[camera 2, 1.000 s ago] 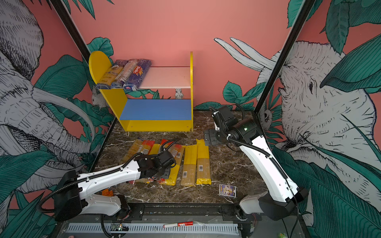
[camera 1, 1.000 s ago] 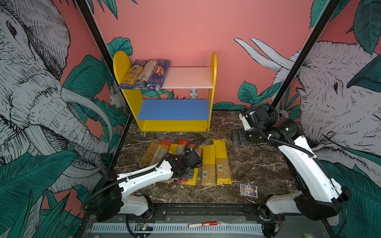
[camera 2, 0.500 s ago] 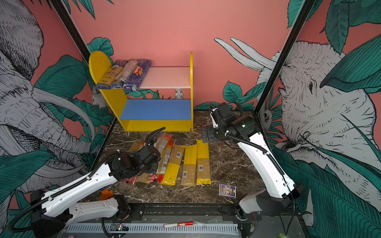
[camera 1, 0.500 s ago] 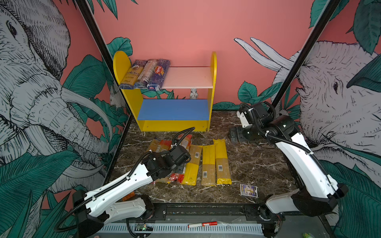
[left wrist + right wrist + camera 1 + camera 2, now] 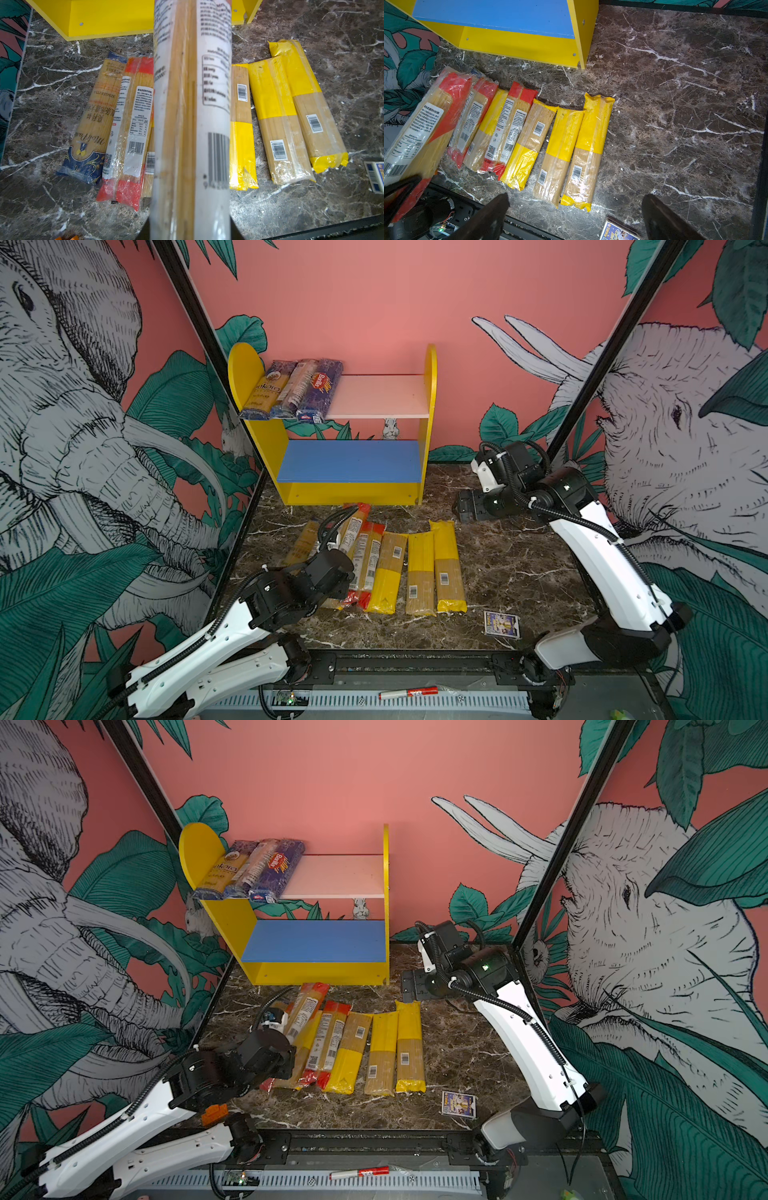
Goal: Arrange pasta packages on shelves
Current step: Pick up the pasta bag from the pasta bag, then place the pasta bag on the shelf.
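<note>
Left arm. The left gripper (image 5: 291, 1031) is clamped on one red-ended packet (image 5: 193, 104) near its rear end. The packet is clear of the table (image 5: 675, 104) and runs straight out ahead of the jaws, nose raised toward the shelves (image 5: 353, 493). I judge the end grip is there so the long axis can slide onto a board nose first. One risk is that the free end droops.

Beneath the held packet, the remaining packets (image 5: 560, 145) lie in a row, some overlapping, with their long axes pointing at the shelf front.

Ahead and above, the pink upper board (image 5: 378, 396) carries three packets (image 5: 291, 389) pressed against the side panel left of my approach line. Their front ends overhang the lip, and there is bare room to their right. The blue lower board (image 5: 349, 460) is bare.

The edges to mind are the upper board's front lip and both yellow panels.

The right gripper (image 5: 461, 508) has its jaws spread wide and holds nothing. It hovers over bare table beside the shelf's right panel, well apart from the held packet, so my lane is open.
</note>
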